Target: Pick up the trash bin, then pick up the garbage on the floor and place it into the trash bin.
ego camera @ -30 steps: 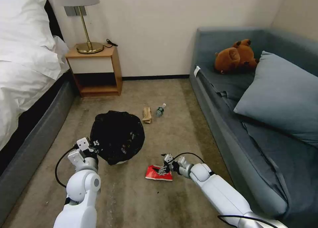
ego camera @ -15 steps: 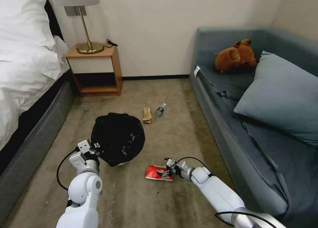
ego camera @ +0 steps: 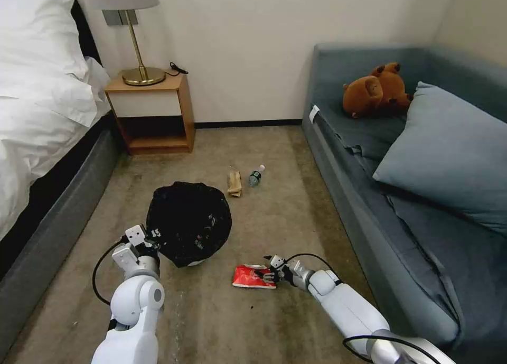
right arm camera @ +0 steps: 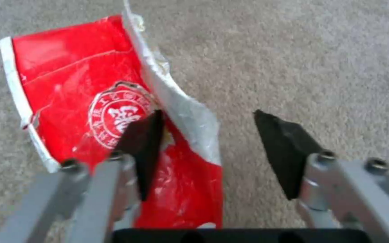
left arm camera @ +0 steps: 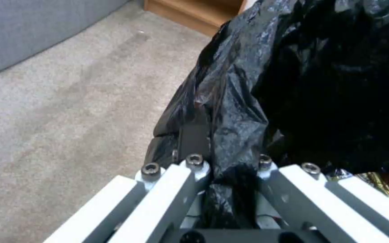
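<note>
Now, lower centre of the head frame: the red packet [ego camera: 253,277] lies flat on the carpet [ego camera: 274,211], thin, crinkly foil, light and slippery; you should pinch its raised torn edge. Right gripper [right arm camera: 203,152] straddles it, jaws spread. Left gripper [left arm camera: 228,168] is clamped on the bin [ego camera: 188,222] by its glossy bag.

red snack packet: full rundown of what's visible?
The red snack packet is glossy foil-like plastic, crumpled, its torn silver edge curling up, with a round white seal print. It lies flat on the carpet, right of the trash bin. The right pincer is open over it, one finger above the red face, the other over carpet.
</note>
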Available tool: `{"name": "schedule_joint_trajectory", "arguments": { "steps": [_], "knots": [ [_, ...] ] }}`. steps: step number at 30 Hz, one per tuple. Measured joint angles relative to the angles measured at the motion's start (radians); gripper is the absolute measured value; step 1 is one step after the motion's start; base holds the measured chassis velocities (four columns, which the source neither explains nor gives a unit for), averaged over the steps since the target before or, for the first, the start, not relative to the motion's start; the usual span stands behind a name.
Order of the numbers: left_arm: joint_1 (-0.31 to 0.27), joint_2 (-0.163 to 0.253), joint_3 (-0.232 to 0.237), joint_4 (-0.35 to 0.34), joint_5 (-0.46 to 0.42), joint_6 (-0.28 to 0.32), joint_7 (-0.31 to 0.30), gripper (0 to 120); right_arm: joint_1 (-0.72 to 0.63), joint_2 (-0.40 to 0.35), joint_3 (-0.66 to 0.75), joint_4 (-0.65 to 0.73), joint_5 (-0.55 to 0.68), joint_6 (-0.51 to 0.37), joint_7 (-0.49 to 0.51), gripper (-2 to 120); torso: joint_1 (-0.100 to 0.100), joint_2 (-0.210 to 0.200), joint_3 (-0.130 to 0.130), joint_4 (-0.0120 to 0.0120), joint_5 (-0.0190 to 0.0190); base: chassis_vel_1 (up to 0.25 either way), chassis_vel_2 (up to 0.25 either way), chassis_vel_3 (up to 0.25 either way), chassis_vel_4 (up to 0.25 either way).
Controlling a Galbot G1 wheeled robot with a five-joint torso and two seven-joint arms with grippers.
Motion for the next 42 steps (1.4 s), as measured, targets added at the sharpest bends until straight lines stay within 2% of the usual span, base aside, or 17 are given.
{"name": "schedule_joint_trajectory", "arguments": {
  "steps": [1,3,4,7,8,10,11,14,31,35,42],
  "knots": [
    [0.000,0.000,0.000,0.000,0.000,0.000,0.000,4,0.000,0.000,0.000,0.000,0.000,0.000,0.000,54,0.000,0.000,0.000,0.0000,0.0000,0.000,0.000,0.000,0.000],
    [-0.003,-0.001,-0.001,0.010,0.001,-0.001,0.000,4,-0.004,0.000,0.003,-0.001,-0.001,0.003,0.001,41,0.000,0.000,0.000,0.0000,0.0000,0.000,0.000,0.000,0.000],
    [-0.003,-0.001,-0.001,0.010,0.001,-0.001,0.000,4,-0.004,0.000,0.003,-0.001,-0.001,0.003,0.001,41,0.000,0.000,0.000,0.0000,0.0000,0.000,0.000,0.000,0.000],
    [-0.003,-0.001,-0.001,0.017,0.001,-0.005,0.001,4,-0.004,0.004,0.008,-0.013,-0.005,0.012,0.002,27,0.000,0.000,0.000,0.0000,0.0000,0.000,0.000,0.000,0.000],
    [-0.003,-0.001,-0.001,0.017,0.001,-0.005,0.001,4,-0.004,0.004,0.008,-0.013,-0.005,0.012,0.002,27,0.000,0.000,0.000,0.0000,0.0000,0.000,0.000,0.000,0.000],
    [-0.003,-0.002,-0.001,0.021,0.001,-0.005,0.001,4,-0.004,0.005,0.009,-0.014,-0.010,0.016,0.001,17,0.000,0.000,0.000,0.0000,0.0000,0.000,0.000,0.000,0.000],
    [-0.003,-0.002,-0.001,0.021,0.001,-0.005,0.001,4,-0.004,0.005,0.009,-0.014,-0.010,0.016,0.001,17,0.000,0.000,0.000,0.0000,0.0000,0.000,0.000,0.000,0.000],
    [-0.008,-0.003,0.002,0.029,0.004,-0.005,0.001,4,-0.003,0.003,0.006,-0.005,-0.009,0.017,0.000,1,0.000,0.000,0.000,0.0000,0.0000,0.000,0.000,0.000,0.000],
    [-0.024,-0.005,0.009,0.039,0.011,0.000,-0.001,4,-0.019,-0.022,0.028,0.065,0.015,0.001,0.010,0,0.000,0.000,0.000,0.0000,0.0001,0.000,0.000,0.000,0.000],
    [-0.027,-0.005,0.010,0.042,0.011,0.002,-0.001,4,-0.021,-0.029,0.074,0.092,0.031,0.001,0.049,0,0.000,0.000,0.000,0.0000,0.0001,0.000,0.000,0.000,0.000],
    [-0.019,-0.005,0.004,0.066,-0.002,-0.007,0.008,4,-0.036,-0.033,0.149,0.168,0.113,0.003,0.226,0,0.000,0.000,0.000,0.0000,-0.0001,0.000,0.000,0.000,0.000]
  ]
}}
